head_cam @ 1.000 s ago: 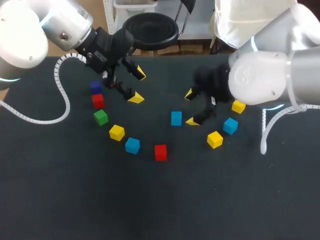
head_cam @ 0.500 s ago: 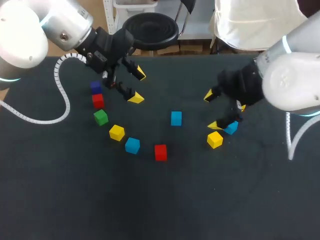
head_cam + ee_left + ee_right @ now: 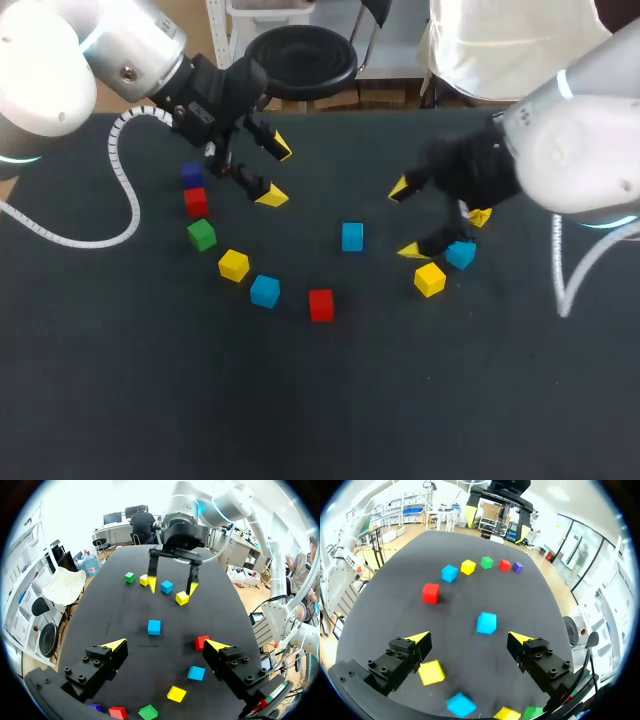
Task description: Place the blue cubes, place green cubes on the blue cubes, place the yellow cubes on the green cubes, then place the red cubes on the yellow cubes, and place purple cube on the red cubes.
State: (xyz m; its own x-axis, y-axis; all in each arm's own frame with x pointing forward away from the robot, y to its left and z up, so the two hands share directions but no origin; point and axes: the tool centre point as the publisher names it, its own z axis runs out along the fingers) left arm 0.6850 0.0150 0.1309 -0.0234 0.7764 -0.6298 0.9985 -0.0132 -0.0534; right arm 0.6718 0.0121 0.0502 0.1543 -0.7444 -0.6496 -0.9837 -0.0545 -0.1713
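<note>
— Over the black counter [image 3: 300, 400], what holds what?

— Nothing is held. Left pincer [image 3: 276, 172] hangs spread wide, apart from every cube. Right pincer [image 3: 406, 219] gapes too, one tip just beside the near blue cube [image 3: 461, 254] and the near yellow cube [image 3: 430, 279], touching neither as far as the overhead view shows.

— And the task's cubes?

— All lie singly on the counter, none stacked. A curved row runs beside the left pincer: purple cube [image 3: 192, 173], red cube [image 3: 196, 201], green cube [image 3: 202, 234], yellow cube [image 3: 233, 265], blue cube [image 3: 265, 291]. Past its end sits the end red cube [image 3: 321, 305]. The middle blue cube [image 3: 352, 237] lies alone between the two pincers.

— What do the wrist cameras add?

— The right wrist view picks up a second green cube [image 3: 532, 712], behind its own pincer and next to a third yellow cube [image 3: 506, 713]. Overhead, the right arm hides that green cube and shows only part of the yellow. The left wrist view shows the same pair beyond the right pincer. Each wrist view also sets the middle blue cube ahead of its own parted fingers, and the right one shows the near yellow cube under one finger.
</note>
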